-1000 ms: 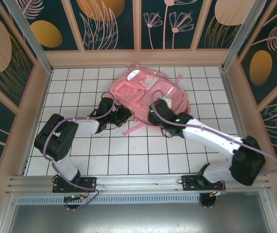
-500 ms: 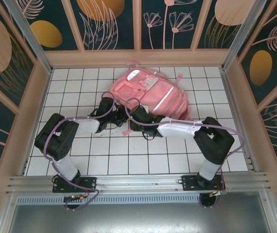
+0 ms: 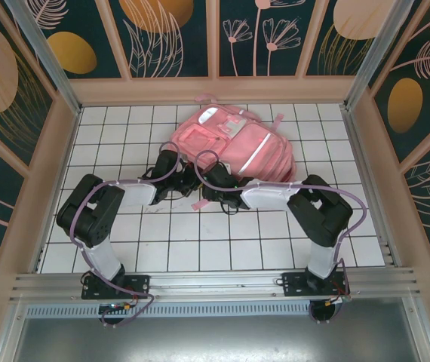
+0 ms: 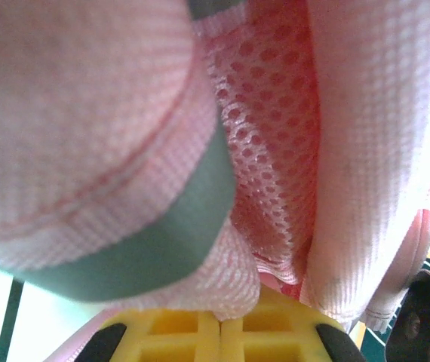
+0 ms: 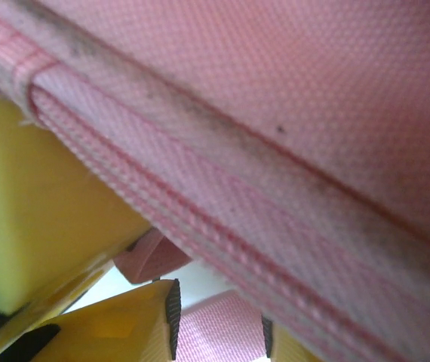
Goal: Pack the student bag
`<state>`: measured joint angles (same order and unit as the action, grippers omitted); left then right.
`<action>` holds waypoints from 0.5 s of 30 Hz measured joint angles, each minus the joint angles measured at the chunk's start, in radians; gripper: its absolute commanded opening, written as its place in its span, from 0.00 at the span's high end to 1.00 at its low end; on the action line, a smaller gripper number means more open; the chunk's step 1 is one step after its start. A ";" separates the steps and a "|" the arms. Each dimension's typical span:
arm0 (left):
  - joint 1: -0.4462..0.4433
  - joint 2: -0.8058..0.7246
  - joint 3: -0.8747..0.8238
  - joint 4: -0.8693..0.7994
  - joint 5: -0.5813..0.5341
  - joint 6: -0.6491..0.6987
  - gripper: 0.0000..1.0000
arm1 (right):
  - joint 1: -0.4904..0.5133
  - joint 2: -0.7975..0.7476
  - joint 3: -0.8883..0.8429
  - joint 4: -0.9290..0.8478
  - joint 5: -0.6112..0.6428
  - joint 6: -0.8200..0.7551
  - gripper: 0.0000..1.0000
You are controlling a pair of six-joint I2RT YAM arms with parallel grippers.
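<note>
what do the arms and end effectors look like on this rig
The left arm and right arm have white links, bulky black joints and looping purple cables. The left end effector and right end effector have yellow fingers; the left's show square recesses.

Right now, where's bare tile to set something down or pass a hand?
Free: tiles between left arm and right arm, up to the near rail; far-left corner between student bag and left wall; strip between bag and right wall. Crowded: bag's near edge, where both arms meet.

The student bag is matt woven cloth, part open mesh.
</note>
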<state>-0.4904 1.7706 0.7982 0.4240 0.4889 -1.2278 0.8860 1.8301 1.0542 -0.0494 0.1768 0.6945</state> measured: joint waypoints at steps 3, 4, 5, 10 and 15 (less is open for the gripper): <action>0.004 0.005 0.003 -0.001 -0.005 0.000 1.00 | -0.001 0.016 0.010 0.009 0.010 -0.006 0.61; 0.006 0.005 0.003 -0.001 -0.007 0.000 1.00 | 0.000 0.021 0.011 0.016 0.016 -0.009 0.61; 0.007 0.006 0.004 -0.001 -0.010 0.000 1.00 | 0.003 0.026 0.011 0.024 0.029 -0.012 0.62; 0.008 0.008 0.005 -0.001 -0.022 0.000 1.00 | 0.021 0.051 0.013 0.055 0.105 -0.031 0.66; 0.008 0.008 0.010 -0.001 -0.024 -0.001 1.00 | 0.020 0.068 0.013 0.077 0.167 -0.046 1.00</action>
<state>-0.4828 1.7782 0.8082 0.4229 0.4648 -1.2285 0.9062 1.8984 1.0672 0.0273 0.3443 0.6483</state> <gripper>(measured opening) 0.048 0.058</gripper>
